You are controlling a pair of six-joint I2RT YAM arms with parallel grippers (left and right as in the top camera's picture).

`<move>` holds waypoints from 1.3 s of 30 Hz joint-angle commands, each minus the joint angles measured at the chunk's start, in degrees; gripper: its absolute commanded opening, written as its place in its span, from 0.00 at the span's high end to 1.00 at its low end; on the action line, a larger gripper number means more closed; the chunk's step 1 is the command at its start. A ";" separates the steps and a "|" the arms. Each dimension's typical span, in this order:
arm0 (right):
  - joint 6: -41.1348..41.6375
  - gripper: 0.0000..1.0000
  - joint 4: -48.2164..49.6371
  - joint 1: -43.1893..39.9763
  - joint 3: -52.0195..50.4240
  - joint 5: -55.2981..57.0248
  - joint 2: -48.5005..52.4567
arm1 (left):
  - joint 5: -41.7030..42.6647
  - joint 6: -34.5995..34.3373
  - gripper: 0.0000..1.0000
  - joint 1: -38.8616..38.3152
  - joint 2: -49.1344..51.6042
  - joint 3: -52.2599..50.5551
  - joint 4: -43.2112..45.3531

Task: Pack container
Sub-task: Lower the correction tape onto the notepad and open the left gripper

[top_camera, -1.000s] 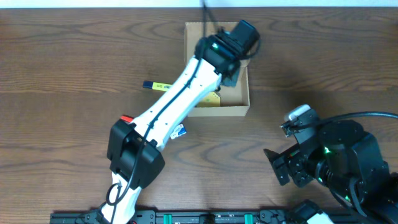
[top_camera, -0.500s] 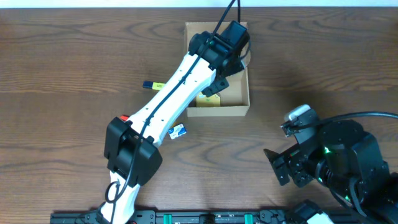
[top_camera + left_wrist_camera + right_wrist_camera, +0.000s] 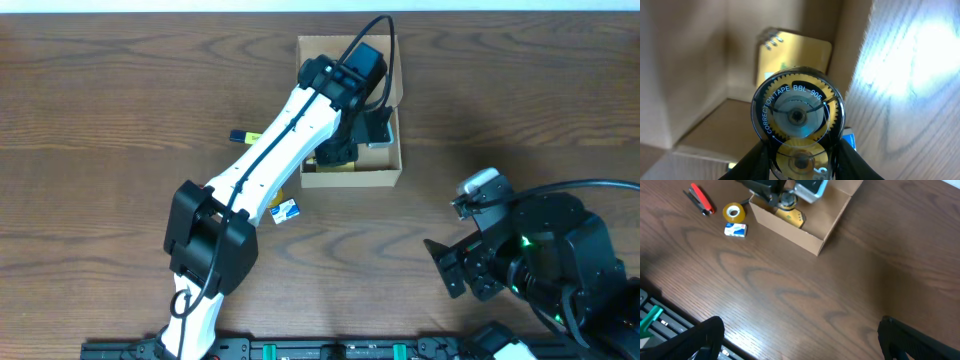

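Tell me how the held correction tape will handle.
The correction tape has a clear hard shell: probably stiff, slick in the left gripper. Round outline: may roll if released on edge in the container.

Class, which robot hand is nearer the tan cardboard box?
Left. The left hand hangs over the open tan cardboard box, gripping a round clear correction tape; the right hand sits open, apart, off to its front right.

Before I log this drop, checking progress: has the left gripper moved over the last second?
Yes. In the overhead view the left gripper has moved down toward the inside of the container.
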 commanded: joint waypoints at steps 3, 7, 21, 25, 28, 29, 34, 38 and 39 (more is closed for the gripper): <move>0.81 0.01 0.02 -0.90 -0.07 -0.02 -0.11 | 1.64 3.43 0.94 0.39 0.74 -2.05 -0.17; 0.81 0.01 0.02 -0.90 -0.07 -0.02 -0.11 | 2.82 6.19 0.94 0.59 0.74 -2.05 1.55; 0.81 0.01 0.02 -0.90 -0.07 -0.02 -0.11 | 6.36 15.19 0.94 3.54 0.76 -2.08 5.35; 0.81 0.01 0.02 -0.90 -0.07 -0.02 -0.11 | 10.64 18.56 0.94 5.16 0.76 -2.08 6.64; 0.81 0.01 0.02 -0.90 -0.07 -0.02 -0.11 | 11.69 21.38 0.94 5.53 1.14 -2.08 6.67; 0.81 0.01 0.02 -0.90 -0.07 -0.02 -0.11 | 11.74 22.18 0.94 5.51 1.42 -2.08 6.62; 0.81 0.01 0.02 -0.90 -0.07 -0.02 -0.11 | 12.17 27.82 0.94 4.94 3.08 -2.12 6.60; 0.81 0.01 0.02 -0.90 -0.07 -0.02 -0.11 | 12.20 28.15 0.94 4.90 4.37 -2.14 6.71; 0.81 0.01 0.02 -0.90 -0.07 -0.02 -0.11 | 12.17 28.15 0.94 4.90 4.63 -2.14 6.73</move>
